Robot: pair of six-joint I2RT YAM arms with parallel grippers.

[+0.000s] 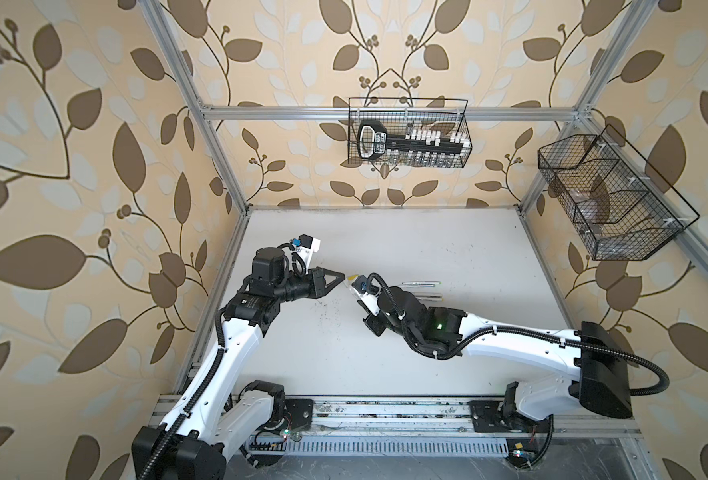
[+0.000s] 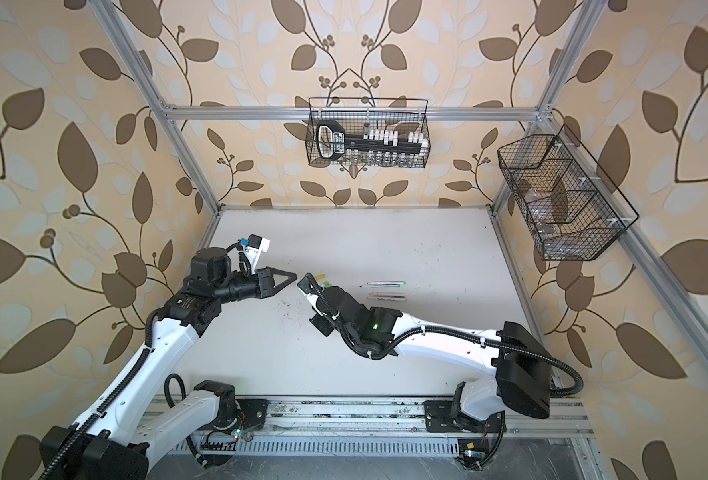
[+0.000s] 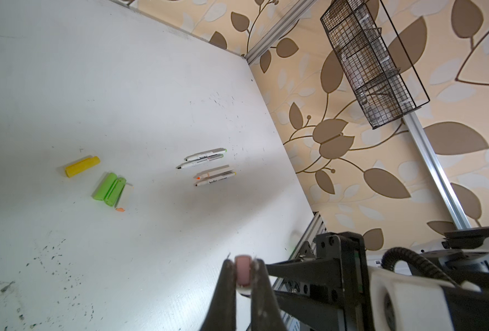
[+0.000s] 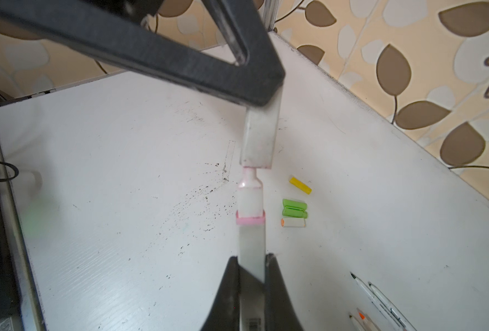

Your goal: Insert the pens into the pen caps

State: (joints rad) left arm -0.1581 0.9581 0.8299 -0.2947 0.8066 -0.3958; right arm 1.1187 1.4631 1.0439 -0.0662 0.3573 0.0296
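Just beside the yellow cap (image 3: 82,166) lay two green caps (image 3: 105,186), side by side and touching. An orange-ended cap (image 3: 124,195) was pressed against the green one farther from the yellow cap. Four pens (image 3: 206,154) lay in two pairs well apart from the yellow cap, on the side toward the side-wall basket (image 1: 568,166). The white table (image 1: 427,232) bore black specks between the yellow cap and the arms' bases (fine scuffs, nothing more).

In both top views the right arm's wrist (image 1: 389,307) stood over the caps, so only a sliver of the yellow cap (image 2: 321,275) showed past it. The same wrist hid most of the right gripper (image 4: 251,261) from above. Its own wrist view showed it clamped on a pink-nibbed pen (image 4: 250,238), whose tail the frame cut off.

The left gripper (image 3: 242,265) was pinched tight on a pale cap (image 4: 259,137), raised above the table near the yellow cap; the pen's nib met the cap's mouth, its shoulder outside.

The back-wall basket (image 1: 447,114) held a black-handled tool (image 1: 371,139) and rows of white pieces (image 1: 422,137); the side-wall basket's compartments held something clear — too faint to name.
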